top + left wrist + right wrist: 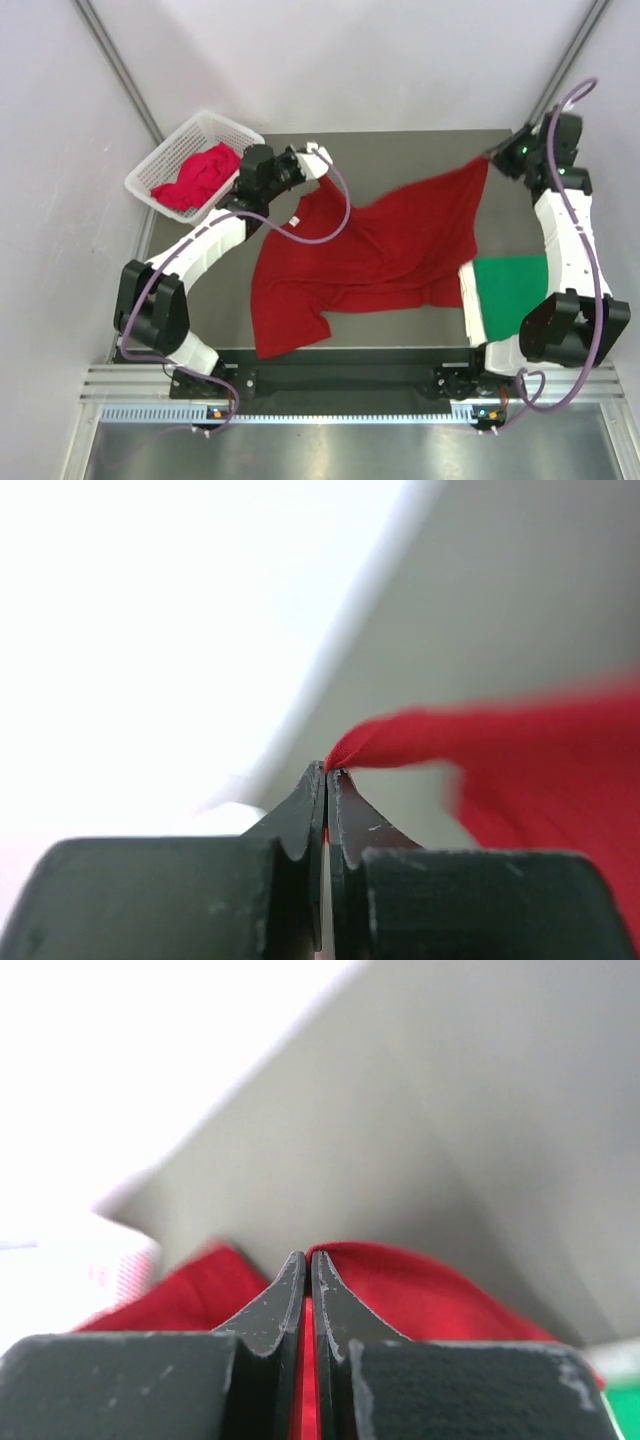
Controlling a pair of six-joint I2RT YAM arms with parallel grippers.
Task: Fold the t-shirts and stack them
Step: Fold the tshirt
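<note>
left gripper (327, 772) and right gripper (305, 1256) each clamped on dark red t-shirt (390, 245) at far edge of bench (400, 160). green t-shirt (512, 290) near-right corner; basket (215, 122) off far-left corner holds pink-red t-shirt (195, 178).

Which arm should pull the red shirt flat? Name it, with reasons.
Both together: left hand and right hand both pinch the red shirt, and the folded green shirt doesn't crowd the right arm.

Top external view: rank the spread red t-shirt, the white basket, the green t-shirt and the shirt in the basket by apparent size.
1. spread red t-shirt
2. white basket
3. green t-shirt
4. pinkish shirt in the basket
</note>
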